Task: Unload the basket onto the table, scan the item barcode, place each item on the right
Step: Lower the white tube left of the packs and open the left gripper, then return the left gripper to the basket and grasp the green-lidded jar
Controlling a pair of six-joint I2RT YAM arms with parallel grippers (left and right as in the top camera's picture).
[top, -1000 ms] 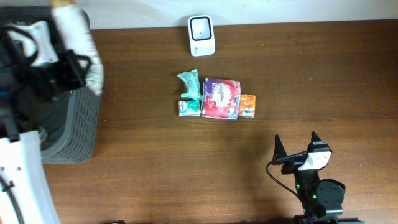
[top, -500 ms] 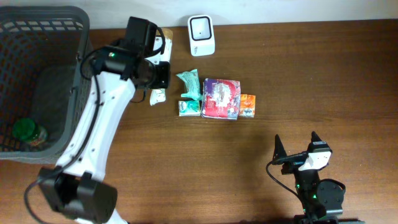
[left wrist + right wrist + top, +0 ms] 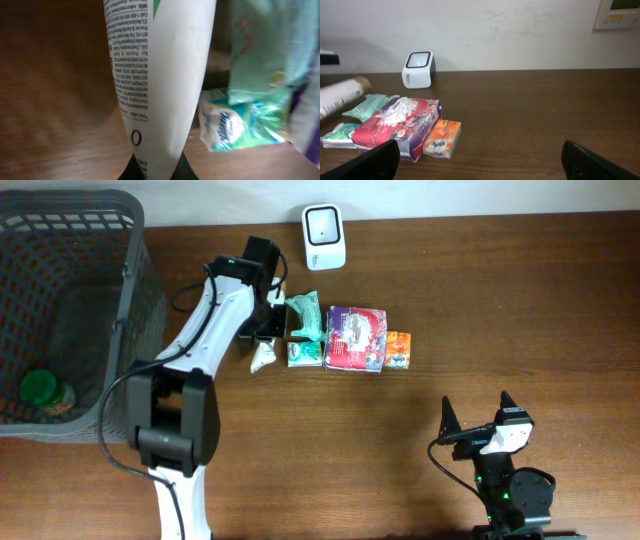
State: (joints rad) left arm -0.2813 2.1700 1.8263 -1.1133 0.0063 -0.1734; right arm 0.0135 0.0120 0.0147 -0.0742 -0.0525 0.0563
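Clearly, the left gripper (image 3: 266, 328) is clamped tight on the white tube (image 3: 160, 75), held just left of the green packets (image 3: 305, 330); the tube should now be laid on the table there and let go; the right gripper (image 3: 476, 402) rests wide apart, empty.

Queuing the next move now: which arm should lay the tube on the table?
Left. The left gripper is shut on the white tube, close to the scanner. The right gripper stands open and empty, far from both.
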